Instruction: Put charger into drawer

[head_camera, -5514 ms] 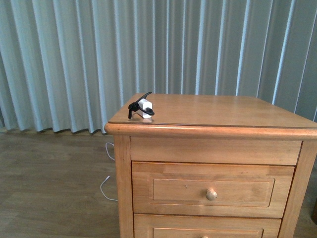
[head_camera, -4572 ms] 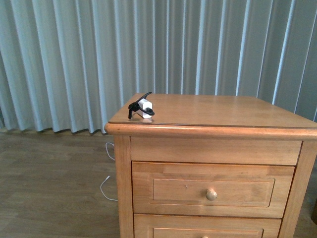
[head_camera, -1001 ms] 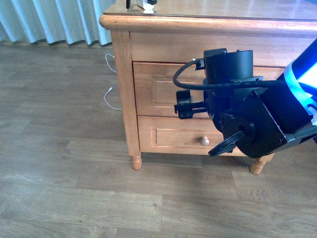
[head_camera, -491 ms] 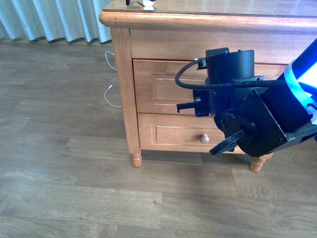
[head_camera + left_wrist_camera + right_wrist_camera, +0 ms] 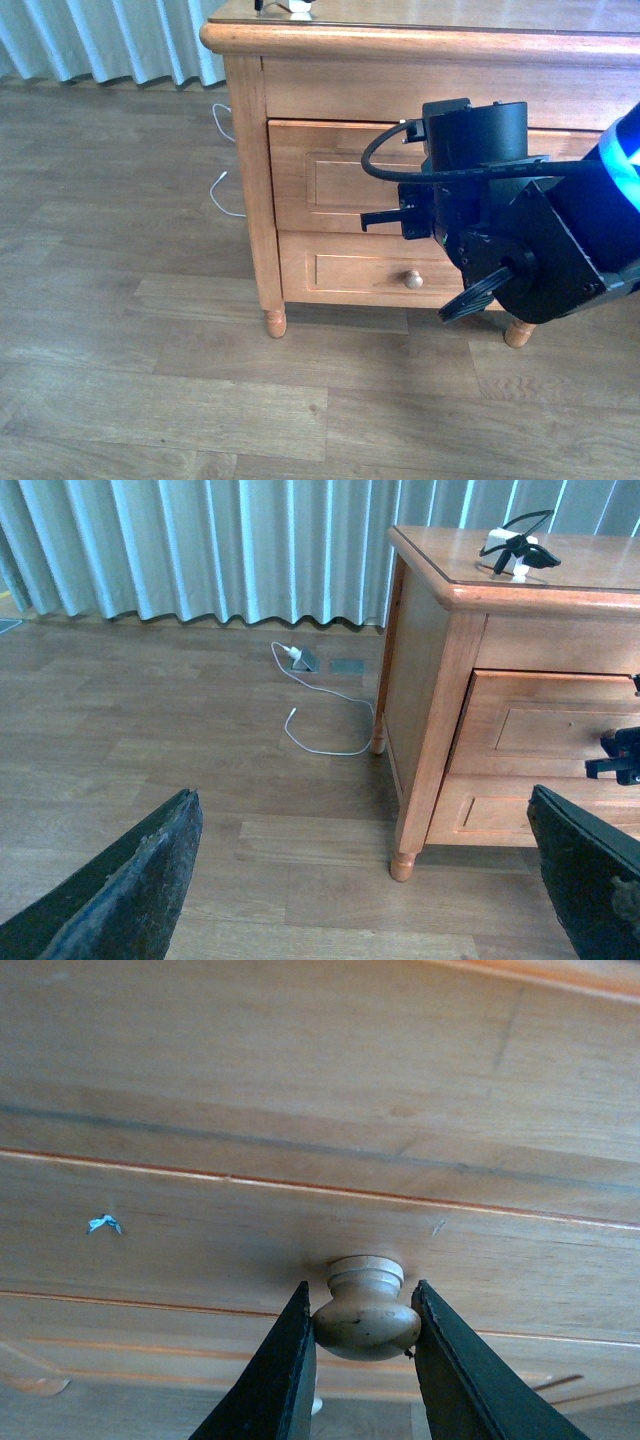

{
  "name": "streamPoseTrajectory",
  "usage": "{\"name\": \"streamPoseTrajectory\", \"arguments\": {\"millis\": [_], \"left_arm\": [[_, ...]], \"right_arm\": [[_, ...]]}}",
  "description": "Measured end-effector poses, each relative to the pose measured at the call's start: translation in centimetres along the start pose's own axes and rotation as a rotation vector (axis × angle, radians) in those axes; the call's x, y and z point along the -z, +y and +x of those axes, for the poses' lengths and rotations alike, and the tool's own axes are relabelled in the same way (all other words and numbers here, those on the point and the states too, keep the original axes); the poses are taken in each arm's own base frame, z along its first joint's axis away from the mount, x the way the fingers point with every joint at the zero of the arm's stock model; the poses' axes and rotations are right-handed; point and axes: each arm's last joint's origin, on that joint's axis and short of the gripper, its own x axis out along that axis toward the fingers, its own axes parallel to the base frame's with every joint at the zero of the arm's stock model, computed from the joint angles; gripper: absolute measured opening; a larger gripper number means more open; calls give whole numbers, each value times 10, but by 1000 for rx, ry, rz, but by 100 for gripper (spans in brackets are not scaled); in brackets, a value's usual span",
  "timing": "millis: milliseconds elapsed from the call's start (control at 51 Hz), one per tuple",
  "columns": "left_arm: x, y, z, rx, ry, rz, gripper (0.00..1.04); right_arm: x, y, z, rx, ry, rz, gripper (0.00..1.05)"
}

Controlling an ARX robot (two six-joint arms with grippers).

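Step in hand: opening the upper drawer of the cabinet. The drawer front sits flush and is not yet drawn.

Right jaws: clenched on the round knob, one pad on each flank at the widest part of the bulb. The right arm stands level with the drawer front in the front view.

Left jaws: released, spread wide, well apart from the cabinet, over the floor.

Charger: on the cabinet's top surface, near the left front corner as the front view shows it, black cable bundled about it. Untouched.

Judgement for a clean pull:
- The knob is smooth and rounded, so the grip likely holds best with the pads seated behind the bulb, toward the neck.
- The pull should run straight out along the drawer's travel. Any sideways or downward drift risks slipping off the knob or binding the drawer.
- The drawer should open far enough for the charger to drop in.

The thin white cable on the floor beside the cabinet is not the target.
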Motion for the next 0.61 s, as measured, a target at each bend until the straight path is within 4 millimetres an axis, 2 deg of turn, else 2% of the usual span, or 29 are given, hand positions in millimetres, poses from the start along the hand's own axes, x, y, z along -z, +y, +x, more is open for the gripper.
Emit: {"name": "streamPoseTrajectory", "arguments": {"millis": [275, 510, 608], "left_arm": [[0, 0, 0, 0, 0, 0, 99], [0, 0, 0, 0, 0, 0, 99], [0, 0, 0, 0, 0, 0, 99]], "right_arm": [[11, -4, -40, -21, 87, 13, 23], [22, -14, -91, -47, 202, 13, 23], [31, -20, -118, -64, 239, 7, 23]]}}
